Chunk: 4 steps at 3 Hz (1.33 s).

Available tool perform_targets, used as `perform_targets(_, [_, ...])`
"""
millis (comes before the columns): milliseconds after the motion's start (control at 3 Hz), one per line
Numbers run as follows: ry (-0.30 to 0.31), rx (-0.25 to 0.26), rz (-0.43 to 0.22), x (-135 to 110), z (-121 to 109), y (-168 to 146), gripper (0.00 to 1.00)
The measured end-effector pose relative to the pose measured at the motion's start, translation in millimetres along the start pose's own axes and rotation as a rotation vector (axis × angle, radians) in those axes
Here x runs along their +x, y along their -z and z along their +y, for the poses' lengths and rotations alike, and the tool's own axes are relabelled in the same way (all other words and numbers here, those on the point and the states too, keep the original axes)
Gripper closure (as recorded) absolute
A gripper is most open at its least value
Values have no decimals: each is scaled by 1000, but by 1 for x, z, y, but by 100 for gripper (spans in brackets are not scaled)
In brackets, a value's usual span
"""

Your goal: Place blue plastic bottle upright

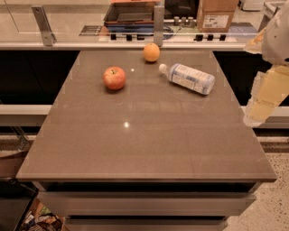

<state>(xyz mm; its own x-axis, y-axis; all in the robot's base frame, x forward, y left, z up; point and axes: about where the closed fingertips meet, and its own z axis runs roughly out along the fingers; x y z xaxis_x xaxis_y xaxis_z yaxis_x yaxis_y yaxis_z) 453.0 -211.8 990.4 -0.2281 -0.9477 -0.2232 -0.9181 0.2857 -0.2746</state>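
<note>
The blue plastic bottle lies on its side on the far right part of the brown table. Its white cap points left toward the orange, and its white-and-blue label faces up. My gripper, pale yellow, hangs at the right edge of the view. It is beyond the table's right side, to the right of the bottle and a little nearer to the camera, and apart from it. Nothing is held in it.
A red apple sits left of the bottle and an orange sits at the table's far edge near the cap. Behind the table are a glass-railed counter, a dark tray and a cardboard box.
</note>
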Motion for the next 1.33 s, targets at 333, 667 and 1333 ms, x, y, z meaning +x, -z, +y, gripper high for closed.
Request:
perform_targets(333, [-47, 4, 11, -14, -29, -3, 0])
perform_targets(667, [-105, 11, 28, -23, -51, -7, 0])
perform_targets(1333, [-247, 62, 35, -45, -118, -31, 0])
